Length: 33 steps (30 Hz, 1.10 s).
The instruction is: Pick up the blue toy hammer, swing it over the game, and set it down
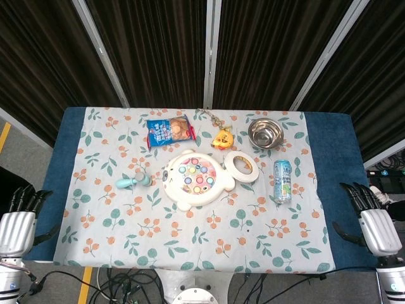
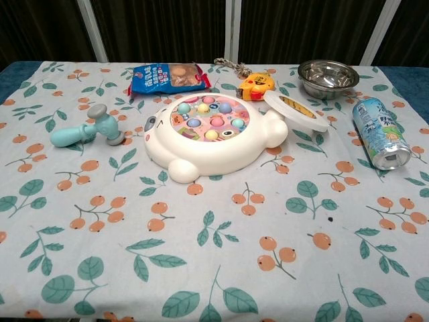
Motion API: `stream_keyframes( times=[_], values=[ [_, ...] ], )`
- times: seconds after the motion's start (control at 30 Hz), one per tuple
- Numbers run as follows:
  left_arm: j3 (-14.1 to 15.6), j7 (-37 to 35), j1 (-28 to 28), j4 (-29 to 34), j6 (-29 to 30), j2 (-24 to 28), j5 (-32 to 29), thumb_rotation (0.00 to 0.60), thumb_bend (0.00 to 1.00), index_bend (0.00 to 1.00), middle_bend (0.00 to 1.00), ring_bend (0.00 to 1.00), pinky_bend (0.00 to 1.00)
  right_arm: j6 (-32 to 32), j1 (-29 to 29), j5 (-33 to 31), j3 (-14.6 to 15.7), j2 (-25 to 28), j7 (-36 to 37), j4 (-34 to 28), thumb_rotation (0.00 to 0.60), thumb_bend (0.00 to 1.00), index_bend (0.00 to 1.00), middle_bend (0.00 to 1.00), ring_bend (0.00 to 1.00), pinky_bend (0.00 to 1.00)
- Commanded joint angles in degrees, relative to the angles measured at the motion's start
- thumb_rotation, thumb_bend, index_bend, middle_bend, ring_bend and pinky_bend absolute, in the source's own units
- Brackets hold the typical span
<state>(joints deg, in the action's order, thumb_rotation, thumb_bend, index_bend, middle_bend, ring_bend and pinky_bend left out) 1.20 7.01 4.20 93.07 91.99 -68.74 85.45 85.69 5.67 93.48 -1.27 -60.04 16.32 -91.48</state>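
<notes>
hammer well apart from left robot hand

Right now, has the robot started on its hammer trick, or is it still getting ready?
Nothing looks done yet. The blue toy hammer lies on the tablecloth, left of the game, untouched. Nothing is in hand: the left hand and right hand sit empty at the table's side edges. Picking it up, swinging it and setting it down all remain.
</notes>
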Motion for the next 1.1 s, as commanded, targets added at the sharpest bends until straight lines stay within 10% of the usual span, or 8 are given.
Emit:
stream_keyframes(
  times=[0.03, 0.47, 0.8, 1.1],
  values=[
    [-0.24, 0.07, -0.16, 0.14, -0.22, -0.05, 0.11, 0.600, 0.16, 0.19, 0.20, 0.03, 0.00, -0.55, 0.20, -0.03, 0.31, 0.35, 0.18, -0.31, 0.600, 0.20, 0.00, 0.12, 0.00, 0.00],
    [-6.02, -3.42, 7.92, 2.58, -9.17, 2.36, 0.98, 0.600, 0.16, 0.22, 0.21, 0.04, 0.03, 2.11, -0.15, 1.38, 0.01, 1.15, 0.09, -0.25, 0.600, 0.20, 0.00, 0.12, 0.00, 0.00],
    [-13.36, -5.45, 24.21, -0.32, -34.56, -0.43, -13.66, 0.600, 0.18, 0.25, 0.25, 0.11, 0.13, 1.73, 0.03, 0.46, -0.11, 1.22, 0.92, 0.87, 0.600, 0.20, 0.00, 0.12, 0.00, 0.00],
    [-13.92, 3.10, 31.23, -7.86, -42.61, -8.74, -27.89, 0.600, 0.18, 0.29, 0.31, 0.19, 0.23, -0.49, 1.20, -0.99, -0.61, 1.07, 1.98, 1.96, 0.600, 0.20, 0.00, 0.12, 0.00, 0.00]
  ],
)
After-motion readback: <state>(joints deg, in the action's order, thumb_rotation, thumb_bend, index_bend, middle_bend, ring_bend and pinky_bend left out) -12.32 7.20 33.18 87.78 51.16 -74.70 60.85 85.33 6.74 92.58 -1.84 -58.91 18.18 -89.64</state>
